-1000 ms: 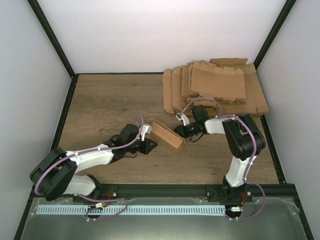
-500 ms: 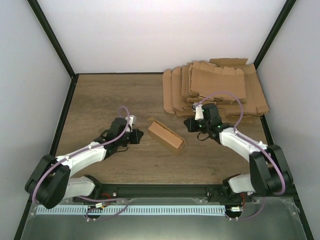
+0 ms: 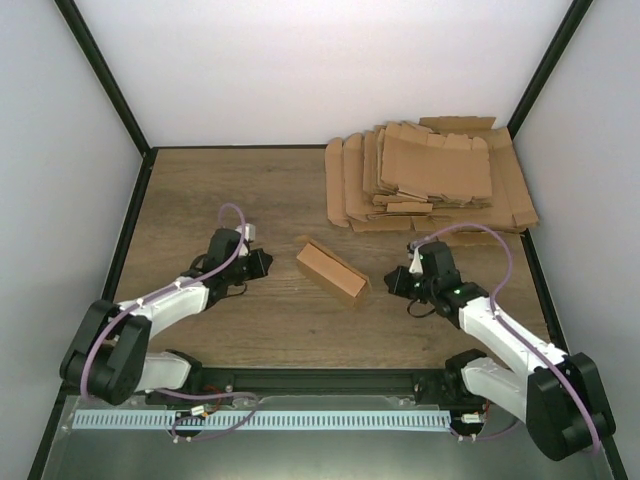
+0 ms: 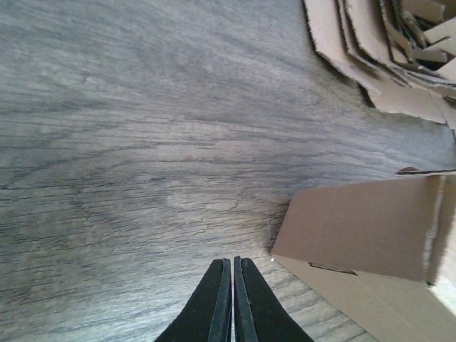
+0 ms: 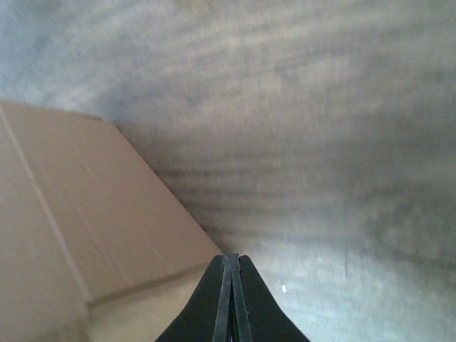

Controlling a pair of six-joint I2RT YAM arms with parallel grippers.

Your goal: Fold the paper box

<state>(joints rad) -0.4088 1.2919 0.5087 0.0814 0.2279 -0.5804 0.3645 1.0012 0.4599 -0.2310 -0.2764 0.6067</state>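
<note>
The paper box (image 3: 333,272) lies as a small closed brown oblong on the wooden table, between the two arms and touched by neither. My left gripper (image 3: 264,264) is shut and empty, a short way left of the box. In the left wrist view the box (image 4: 370,235) fills the lower right, past the closed fingertips (image 4: 233,262). To the right of the box my right gripper (image 3: 393,280) is shut too, holding nothing. Its wrist view shows the box (image 5: 85,228) at lower left, beside the closed tips (image 5: 231,258).
A pile of flat brown cardboard blanks (image 3: 430,175) lies at the back right of the table, also seen top right in the left wrist view (image 4: 385,50). Black frame rails (image 3: 130,230) border the table, with grey walls beyond.
Both arms have drawn back from the box, the left one to the left and the right one to the right and nearer. The right gripper has shut. The box lies where it was.
</note>
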